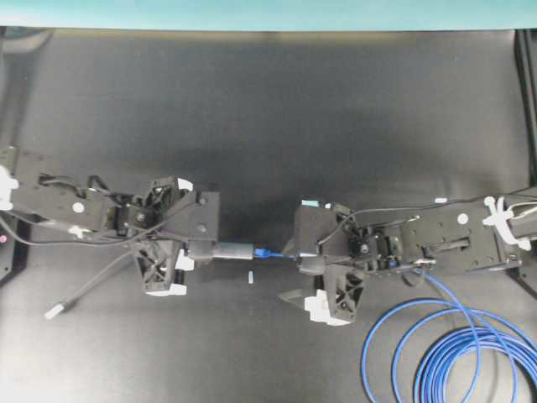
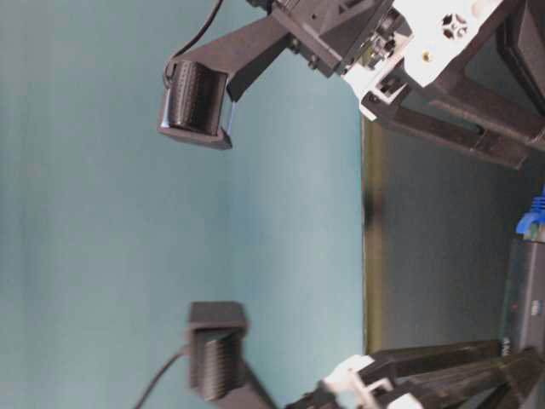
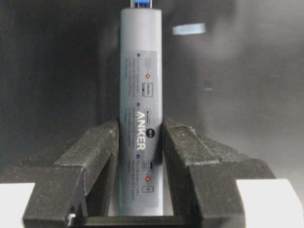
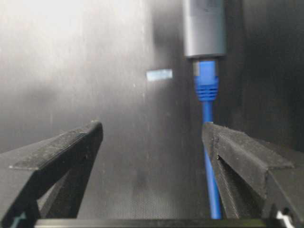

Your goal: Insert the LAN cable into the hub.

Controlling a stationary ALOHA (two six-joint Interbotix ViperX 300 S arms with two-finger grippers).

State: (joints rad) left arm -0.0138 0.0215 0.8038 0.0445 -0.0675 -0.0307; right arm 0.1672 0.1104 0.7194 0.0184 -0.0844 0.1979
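Clamping the hub between its pads, the left gripper holds the bar level at mid-table, pointing right. The LAN cable is plugged into the hub's far end; its coils lie near right. The right gripper gapes open, the cord passing just beside its right finger.

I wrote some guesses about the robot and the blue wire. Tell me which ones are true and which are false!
1. The left gripper is squeezing the hub. True.
2. The right gripper is pinching the LAN cable. False: its jaws are spread wide, and the cable just runs past the inside of one finger.
3. The blue plug sits at the end of the hub. True, as the right wrist view shows.
4. All of the blue cable is stretched out straight. False: much of it lies in loops on the table.
5. The hub is bright red. False: it is grey.
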